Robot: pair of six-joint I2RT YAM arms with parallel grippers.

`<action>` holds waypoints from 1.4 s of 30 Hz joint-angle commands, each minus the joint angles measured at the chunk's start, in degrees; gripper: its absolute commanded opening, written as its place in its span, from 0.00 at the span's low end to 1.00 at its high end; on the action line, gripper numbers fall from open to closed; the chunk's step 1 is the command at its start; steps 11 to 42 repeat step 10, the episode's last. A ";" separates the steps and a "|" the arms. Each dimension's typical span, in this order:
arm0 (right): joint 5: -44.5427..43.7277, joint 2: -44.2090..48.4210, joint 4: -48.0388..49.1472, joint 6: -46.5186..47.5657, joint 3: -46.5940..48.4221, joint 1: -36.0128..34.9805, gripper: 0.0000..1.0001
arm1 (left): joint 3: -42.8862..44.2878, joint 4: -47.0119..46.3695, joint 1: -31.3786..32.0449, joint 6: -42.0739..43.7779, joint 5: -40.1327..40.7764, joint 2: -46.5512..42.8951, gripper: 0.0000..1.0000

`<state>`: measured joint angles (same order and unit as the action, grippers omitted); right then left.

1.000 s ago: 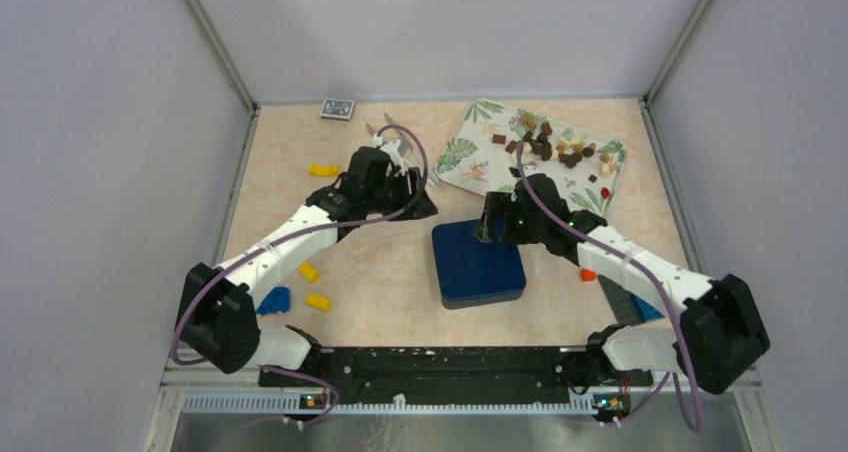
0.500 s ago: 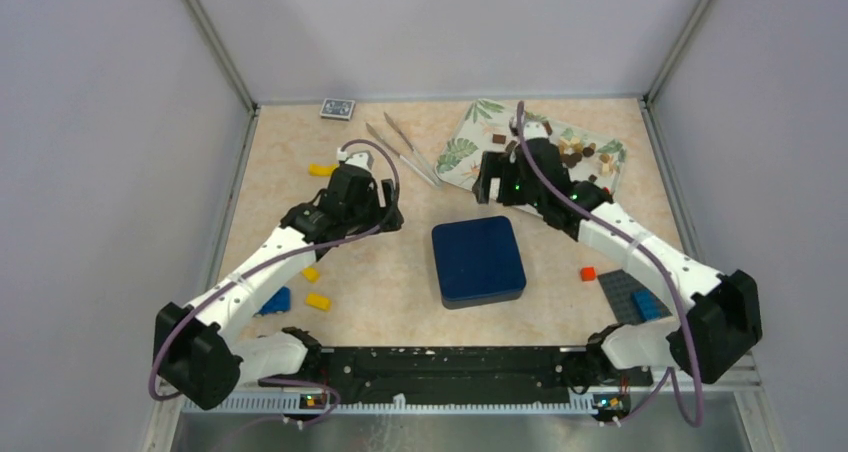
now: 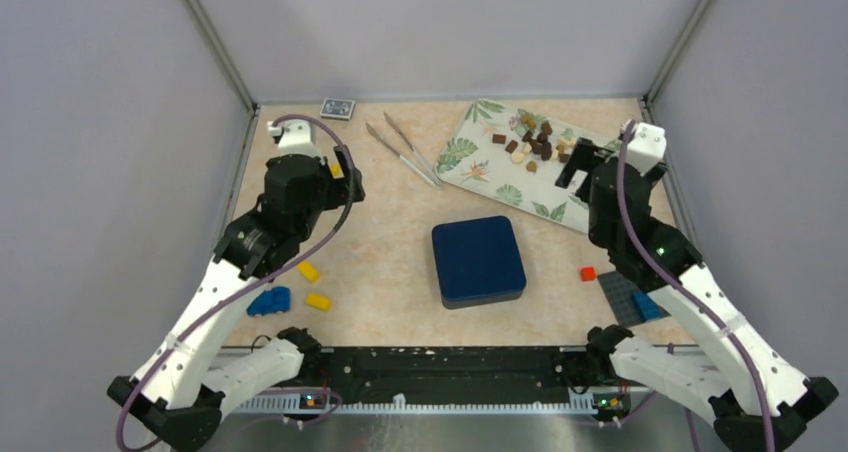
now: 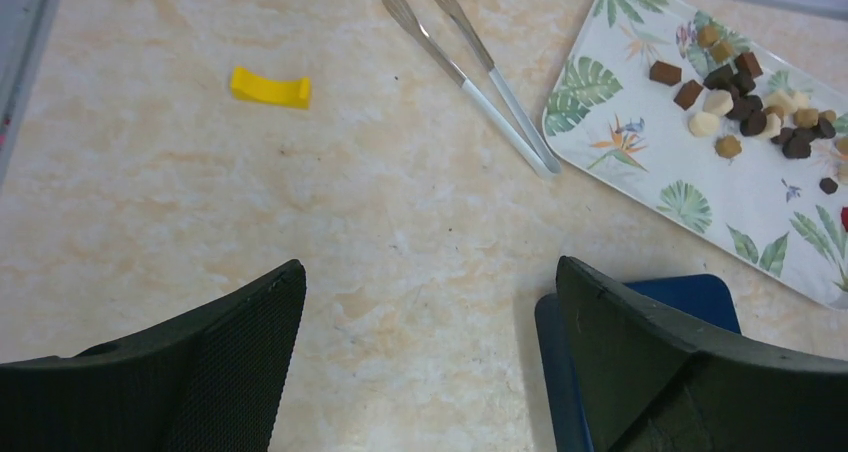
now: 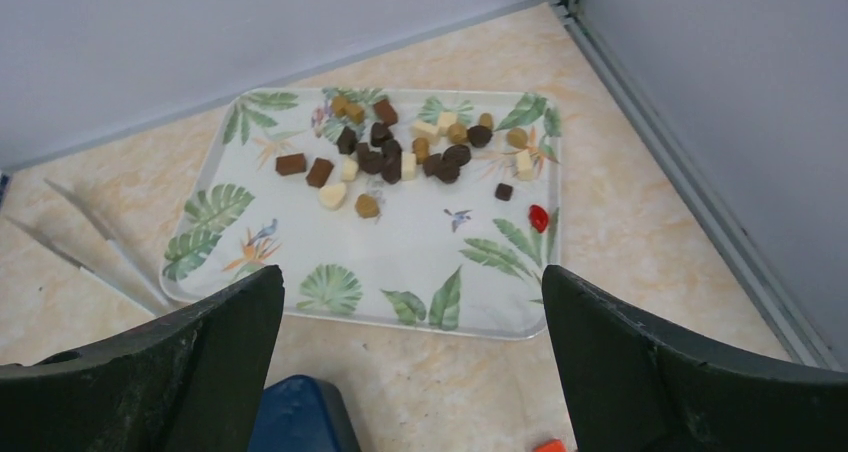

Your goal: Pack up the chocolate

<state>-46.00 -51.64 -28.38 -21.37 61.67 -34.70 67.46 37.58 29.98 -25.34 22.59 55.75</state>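
Observation:
The chocolate (image 3: 540, 142) is a loose heap of dark brown, light brown and cream pieces on the far part of a leaf-patterned tray (image 3: 480, 162) at the back right. The wrist views show the same chocolate (image 4: 745, 112) (image 5: 400, 157). A dark blue box (image 3: 478, 261) sits mid-table with its lid on. My left gripper (image 3: 345, 177) (image 4: 428, 267) hangs open and empty over bare table, left of the box. My right gripper (image 3: 577, 164) (image 5: 412, 272) hangs open and empty above the tray's near edge (image 5: 400, 317).
Metal tongs (image 3: 405, 152) lie left of the tray. Yellow bricks (image 3: 308, 270) (image 4: 270, 87) and a blue brick (image 3: 270, 300) are scattered on the left. An orange brick (image 3: 588, 273) and a grey baseplate (image 3: 628, 294) lie on the right. A card box (image 3: 337, 108) sits by the back wall.
Both arms have lifted and drawn back from the middle of the table, the left toward the left wall, the right toward the right over the tray. Both jaws have spread wider.

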 commanded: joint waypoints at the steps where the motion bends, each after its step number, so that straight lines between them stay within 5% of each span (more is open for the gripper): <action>1: -7.66 4.81 1.12 1.26 -2.71 0.24 0.97 | -1.34 -3.54 -0.03 4.21 5.14 -4.90 0.99; 42: -7.18 5.08 -0.45 0.42 -4.16 0.24 0.97 | -5.43 -6.67 -0.08 3.29 6.81 -9.86 0.99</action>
